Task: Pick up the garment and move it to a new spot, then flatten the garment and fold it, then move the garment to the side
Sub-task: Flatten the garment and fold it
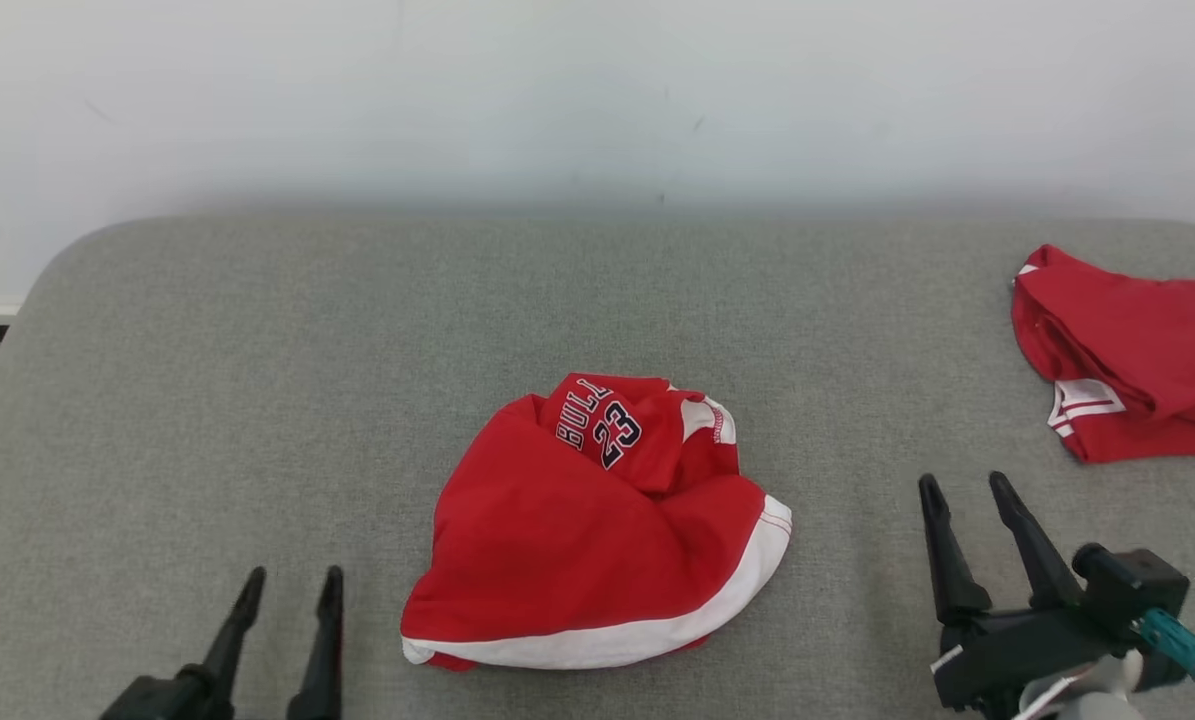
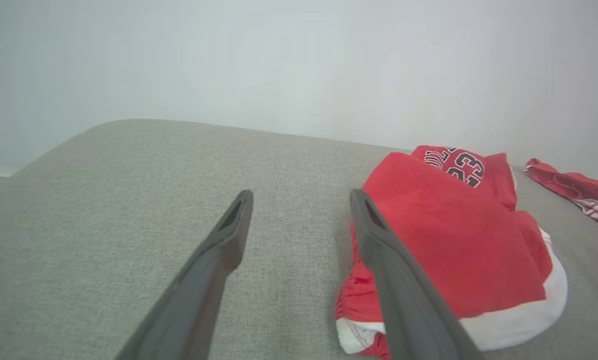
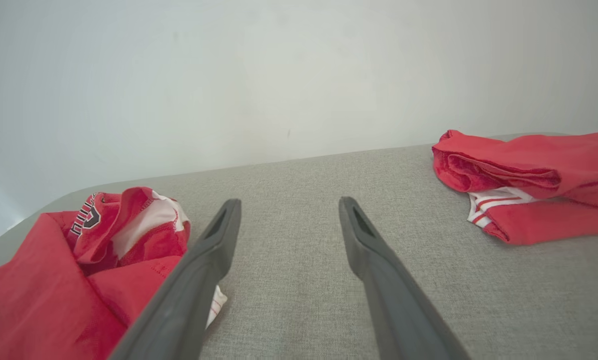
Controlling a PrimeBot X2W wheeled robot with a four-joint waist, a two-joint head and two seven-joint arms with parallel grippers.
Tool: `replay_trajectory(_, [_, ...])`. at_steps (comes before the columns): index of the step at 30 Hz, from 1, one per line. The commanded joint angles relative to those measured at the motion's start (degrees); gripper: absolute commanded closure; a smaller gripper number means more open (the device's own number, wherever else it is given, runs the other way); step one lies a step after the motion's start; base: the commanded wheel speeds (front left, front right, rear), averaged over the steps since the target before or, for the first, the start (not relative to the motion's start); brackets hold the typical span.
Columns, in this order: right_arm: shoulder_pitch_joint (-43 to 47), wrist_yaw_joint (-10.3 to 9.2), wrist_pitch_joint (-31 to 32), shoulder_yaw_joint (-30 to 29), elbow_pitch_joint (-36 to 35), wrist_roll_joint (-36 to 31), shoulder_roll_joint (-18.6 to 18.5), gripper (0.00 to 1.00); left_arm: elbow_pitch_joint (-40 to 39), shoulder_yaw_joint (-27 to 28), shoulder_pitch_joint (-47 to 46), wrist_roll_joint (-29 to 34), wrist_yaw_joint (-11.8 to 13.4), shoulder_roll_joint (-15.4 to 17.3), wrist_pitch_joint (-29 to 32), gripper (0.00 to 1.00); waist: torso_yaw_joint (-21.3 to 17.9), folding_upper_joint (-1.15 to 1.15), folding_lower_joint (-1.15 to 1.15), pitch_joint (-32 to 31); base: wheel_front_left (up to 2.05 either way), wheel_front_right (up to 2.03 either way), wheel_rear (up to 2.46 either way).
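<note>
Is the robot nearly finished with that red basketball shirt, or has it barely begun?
Barely begun, by the look of it. Done: nothing visible; the red jersey lies crumpled in a heap on the grey surface. In hand: nothing; the left gripper and right gripper stand open and empty either side of it. Left: lifting, flattening, folding, setting it aside. A second red garment lies loosely folded at the right edge.

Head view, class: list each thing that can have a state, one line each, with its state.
Red jersey: crumpled in a heap, lying free on the table.
Second red garment: loosely folded, at the far right.
Left gripper: open, empty.
Right gripper: open, empty.
</note>
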Motion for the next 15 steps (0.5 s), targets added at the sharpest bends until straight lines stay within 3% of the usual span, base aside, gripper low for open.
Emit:
replay_trajectory(1, [1.9,-0.16,0.0,-1.2,-1.5,-1.2,-0.1,0.00,-1.1,1.9,1.4,1.0,0.2,-0.4,-0.2,0.00,-0.3,0.00,0.00,-1.0,0.00,0.00,0.00])
replay_trajectory(15, [11.1,-0.16,0.0,-6.6,-9.8,-5.1,2.3,0.00,-5.1,9.6,5.3,3.1,0.4,-1.2,-0.2,0.00,-3.2,0.00,0.00,-3.2,0.00,0.00,0.00])
